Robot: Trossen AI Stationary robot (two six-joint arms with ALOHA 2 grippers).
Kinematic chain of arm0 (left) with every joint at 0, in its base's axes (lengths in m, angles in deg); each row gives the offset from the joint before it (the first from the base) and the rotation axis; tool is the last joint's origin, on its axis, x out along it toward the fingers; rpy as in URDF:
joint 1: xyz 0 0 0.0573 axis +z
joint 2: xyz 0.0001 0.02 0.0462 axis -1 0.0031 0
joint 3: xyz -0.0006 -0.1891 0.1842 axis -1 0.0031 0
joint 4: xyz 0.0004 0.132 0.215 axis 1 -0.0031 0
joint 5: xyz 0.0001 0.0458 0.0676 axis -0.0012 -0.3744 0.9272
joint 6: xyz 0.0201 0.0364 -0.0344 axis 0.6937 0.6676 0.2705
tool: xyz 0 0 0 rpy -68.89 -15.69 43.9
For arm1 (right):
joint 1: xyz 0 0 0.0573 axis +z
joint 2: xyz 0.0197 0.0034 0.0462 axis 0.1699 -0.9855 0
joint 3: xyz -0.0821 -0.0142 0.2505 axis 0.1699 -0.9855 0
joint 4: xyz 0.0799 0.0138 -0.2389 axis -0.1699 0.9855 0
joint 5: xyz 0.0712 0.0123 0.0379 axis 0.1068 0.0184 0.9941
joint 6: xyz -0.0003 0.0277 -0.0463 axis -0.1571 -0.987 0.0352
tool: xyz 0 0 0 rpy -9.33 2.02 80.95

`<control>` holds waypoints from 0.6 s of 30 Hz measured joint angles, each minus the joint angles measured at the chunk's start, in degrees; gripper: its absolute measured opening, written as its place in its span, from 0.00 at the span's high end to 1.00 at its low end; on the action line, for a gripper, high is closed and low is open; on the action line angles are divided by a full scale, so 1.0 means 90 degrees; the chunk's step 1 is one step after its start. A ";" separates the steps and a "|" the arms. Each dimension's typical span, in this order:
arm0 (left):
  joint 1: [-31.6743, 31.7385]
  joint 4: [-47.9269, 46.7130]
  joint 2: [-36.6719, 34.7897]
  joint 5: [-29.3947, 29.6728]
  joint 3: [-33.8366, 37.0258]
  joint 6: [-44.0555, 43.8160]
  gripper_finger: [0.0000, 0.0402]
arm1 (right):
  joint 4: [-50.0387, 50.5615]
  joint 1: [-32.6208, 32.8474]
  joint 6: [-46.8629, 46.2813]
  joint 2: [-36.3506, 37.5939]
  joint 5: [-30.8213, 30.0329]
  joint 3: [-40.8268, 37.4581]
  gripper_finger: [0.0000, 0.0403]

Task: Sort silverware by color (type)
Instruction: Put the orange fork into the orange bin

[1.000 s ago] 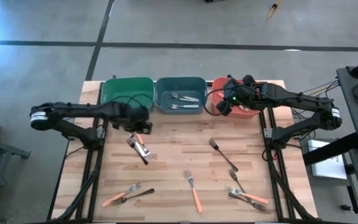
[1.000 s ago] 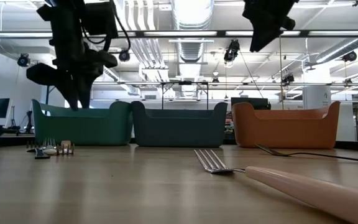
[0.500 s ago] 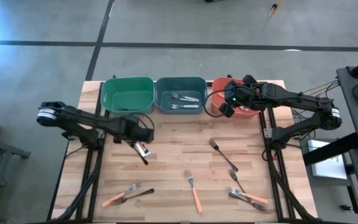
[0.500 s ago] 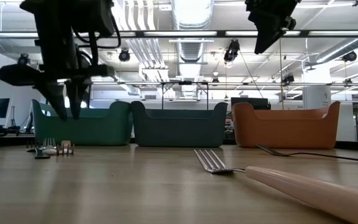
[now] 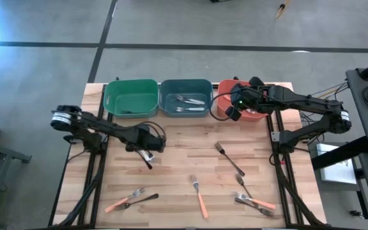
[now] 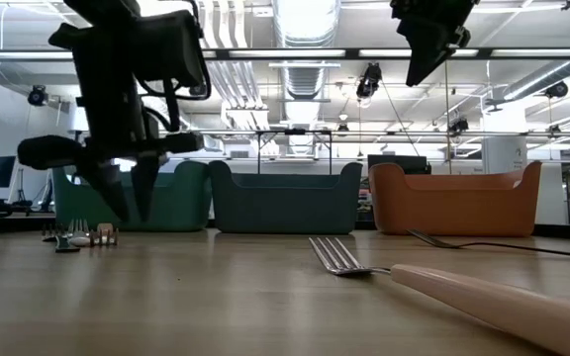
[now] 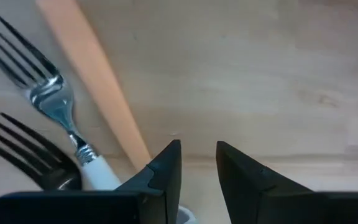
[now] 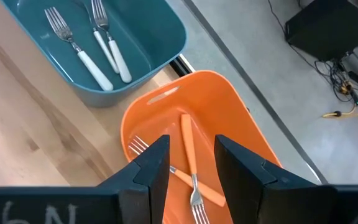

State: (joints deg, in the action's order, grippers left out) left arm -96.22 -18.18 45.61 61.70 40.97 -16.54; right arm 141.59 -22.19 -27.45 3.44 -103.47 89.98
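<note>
While the left pincer [image 5: 147, 144] hangs apart just over white-handled forks [image 7: 58, 115] on the tabletop [image 5: 184, 160], the right pincer [image 5: 230, 112] hovers apart, empty, above the orange bin [image 8: 216, 106].

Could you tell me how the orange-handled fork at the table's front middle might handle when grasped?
The orange-handled fork probably stays stiff: straight handle, metal tines. It lies flat on the table, so a grasp may push it sliding. The smooth, rounded handle might slip or roll slightly.

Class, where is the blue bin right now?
In the high view, the blue bin sits at the table's far edge, between the green bin and orange bin.
</note>
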 joint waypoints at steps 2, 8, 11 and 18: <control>-0.0013 -0.0107 -0.0037 0.0065 0.0000 -0.0058 0.79 | -0.0002 0.0000 0.0032 0.0000 0.0000 0.0000 0.71; -0.0248 -0.0923 -0.0059 -0.0057 0.0000 -0.0649 0.79 | -0.0002 0.0000 0.0032 0.0000 0.0000 0.0000 0.71; -0.0446 -0.1171 -0.0059 -0.0057 0.0000 -0.1125 0.79 | -0.0002 0.0000 0.0037 0.0000 0.0000 0.0000 0.71; -0.0604 -0.1121 -0.0059 -0.0028 0.0010 -0.1406 0.79 | -0.0027 0.0000 0.0050 0.0000 -0.0001 0.0000 0.71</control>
State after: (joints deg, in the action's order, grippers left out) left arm -101.66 -28.26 45.08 61.46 41.05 -29.19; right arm 141.34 -22.19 -27.00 3.44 -103.48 89.98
